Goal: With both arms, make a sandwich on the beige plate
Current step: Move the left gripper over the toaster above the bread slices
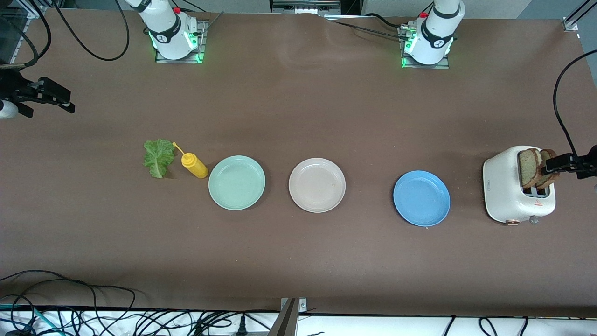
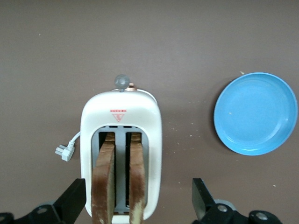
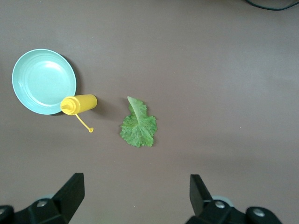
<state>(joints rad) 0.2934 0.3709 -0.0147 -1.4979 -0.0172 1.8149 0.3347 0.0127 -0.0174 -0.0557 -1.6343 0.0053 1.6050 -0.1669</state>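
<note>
Currently the right gripper (image 1: 70, 105) hangs in the air at the right arm's end of the table, fingers (image 3: 70, 191) spread wide, nothing between them. Its wrist view looks down on the lettuce leaf (image 3: 138, 124), which lies flat on the brown table (image 1: 298, 261), untouched.

Just beside the leaf, toward the left arm's end, stands a yellow squeeze bottle (image 1: 193, 165), cap tip pointing past the leaf. Next to it, the mint-green plate (image 1: 236, 182), bare.

Mid-table: the beige plate (image 1: 317, 185), bare, between the mint-green plate and the blue plate (image 1: 421, 198). The three plates sit in a row, each apart from its neighbour; the blue one lies a little nearer the front camera. No bread or lettuce on any plate yet.

At the left arm's end stands a white toaster (image 1: 513, 196). Two bread slices (image 1: 536, 168) stand upright in its slots, tops sticking out. A loose white plug (image 2: 65, 151) lies beside the toaster.

The left gripper (image 1: 557, 163) is over the toaster, well above the slice tops. Its fingers (image 2: 72, 200) stand fully apart, one on each side of the toaster body in the wrist view, gripping nothing.
</note>
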